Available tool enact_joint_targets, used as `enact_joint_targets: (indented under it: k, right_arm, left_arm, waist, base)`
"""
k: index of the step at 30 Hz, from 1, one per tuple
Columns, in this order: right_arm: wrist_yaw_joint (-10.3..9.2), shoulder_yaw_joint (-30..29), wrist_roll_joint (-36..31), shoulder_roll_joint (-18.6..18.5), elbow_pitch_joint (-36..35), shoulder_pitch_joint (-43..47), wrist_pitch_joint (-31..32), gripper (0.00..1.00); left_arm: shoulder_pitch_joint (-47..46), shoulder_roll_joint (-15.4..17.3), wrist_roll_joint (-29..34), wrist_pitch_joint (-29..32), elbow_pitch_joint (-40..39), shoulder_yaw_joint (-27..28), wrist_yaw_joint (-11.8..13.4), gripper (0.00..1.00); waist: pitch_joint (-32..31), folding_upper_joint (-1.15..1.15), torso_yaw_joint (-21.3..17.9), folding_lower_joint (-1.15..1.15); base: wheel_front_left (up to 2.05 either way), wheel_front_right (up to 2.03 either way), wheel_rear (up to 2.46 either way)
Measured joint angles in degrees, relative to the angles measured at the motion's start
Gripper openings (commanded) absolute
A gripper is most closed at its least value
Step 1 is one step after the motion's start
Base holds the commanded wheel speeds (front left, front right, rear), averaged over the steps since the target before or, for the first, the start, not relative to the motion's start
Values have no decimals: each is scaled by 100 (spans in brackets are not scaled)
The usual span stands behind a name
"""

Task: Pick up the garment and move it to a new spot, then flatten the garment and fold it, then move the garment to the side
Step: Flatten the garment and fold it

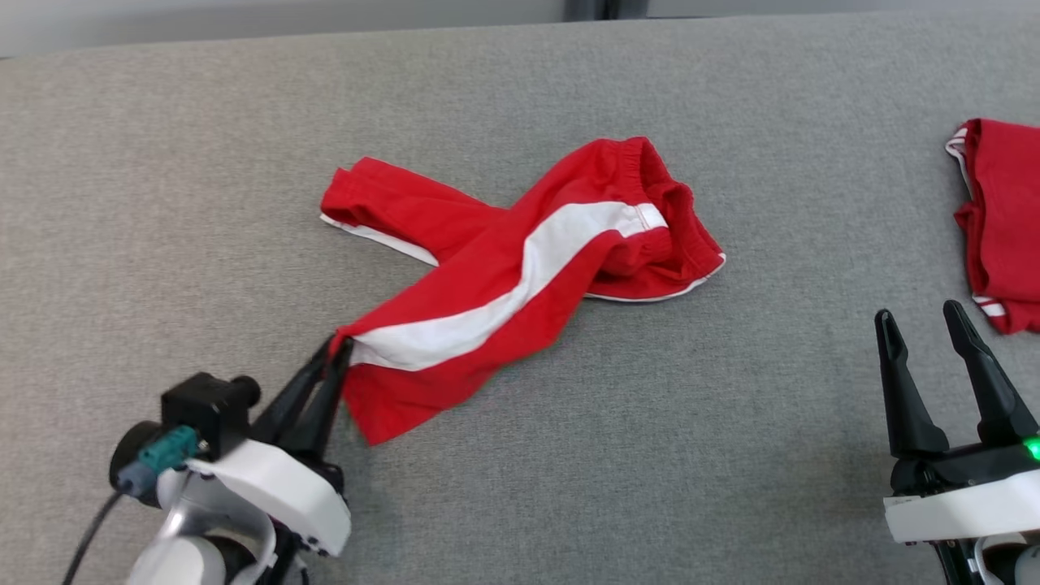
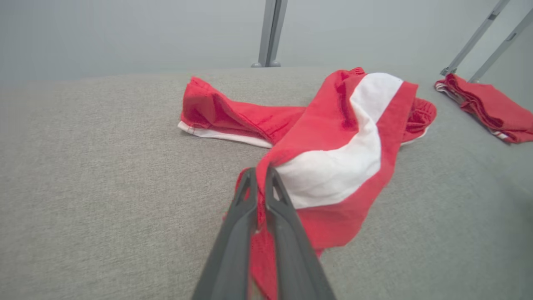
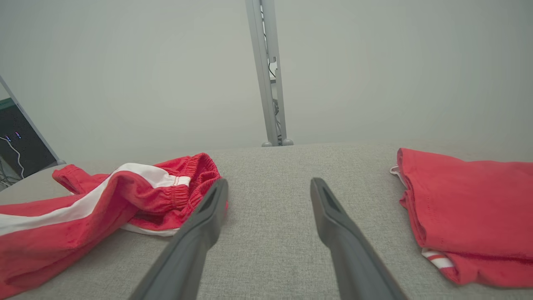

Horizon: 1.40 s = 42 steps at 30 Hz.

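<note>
The garment [image 1: 520,260] is a pair of red shorts with a white side stripe, lying crumpled and twisted in the middle of the grey table [image 1: 162,203]. My left gripper [image 1: 337,345] is shut on the hem of the near leg, at the garment's lower left corner. In the left wrist view the garment [image 2: 333,150] bunches up between the closed fingers [image 2: 245,196], and the cloth there is lifted slightly. My right gripper [image 1: 918,317] stands open at the lower right, apart from the garment [image 3: 125,196], with bare table between its fingers [image 3: 329,204].
A second red garment [image 1: 1003,219], folded, lies at the table's right edge, just beyond my right gripper; it also lies to the right in the right wrist view [image 3: 466,208]. A grey upright post [image 3: 268,75] stands behind the table's far edge.
</note>
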Motion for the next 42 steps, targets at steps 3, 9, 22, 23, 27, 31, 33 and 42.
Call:
enact_joint_targets:
  k: [3, 9, 22, 23, 27, 31, 33, 42]
  right_arm:
    - [0, 26, 12, -5, 4, -80, -8, 100]
    - [0, 76, 43, -3, 53, -122, -60, 100]
    - [0, -4, -13, -74, 171, -137, -49, 100]
    - [0, -1, -19, -76, 164, -134, -48, 100]
    - [0, -8, -49, -89, 157, -76, 10, 100]
    - [0, 13, -74, -98, 163, -37, 89, 100]
    - [0, 56, -82, -96, 166, 24, 131, 100]
    - [0, 44, -102, -77, 158, 177, 156, 100]
  left_arm:
    - [-240, 1, -122, -68, 497, 143, -12, 0]
    - [-511, -74, -232, -316, 1362, 248, -65, 46]
    - [-470, -558, -29, -2224, 1450, 760, 370, 100]
    - [-465, -563, 55, -2271, 1406, 811, 425, 100]
    - [-435, -609, 289, -2338, 1187, 905, 501, 100]
    - [-168, -599, 621, -2350, 950, 888, 543, 100]
    - [41, -563, 694, -2351, 925, 833, 546, 100]
    - [552, -482, 781, -2205, 792, 750, 653, 100]
  waist:
    - [117, 0, -104, 0]
    - [293, 0, -265, 0]
    - [-79, 0, -72, 0]
    - [-131, 0, -45, 0]
    - [-301, 0, 33, 0]
    - [-530, 0, 122, 0]
    - [-645, 0, 146, 0]
    - [-916, 0, 226, 0]
  base:
    - [0, 0, 0]
    - [0, 0, 0]
    - [0, 0, 0]
    - [0, 0, 0]
    - [0, 0, 0]
    - [0, 0, 0]
    - [0, 0, 0]
    - [0, 0, 0]
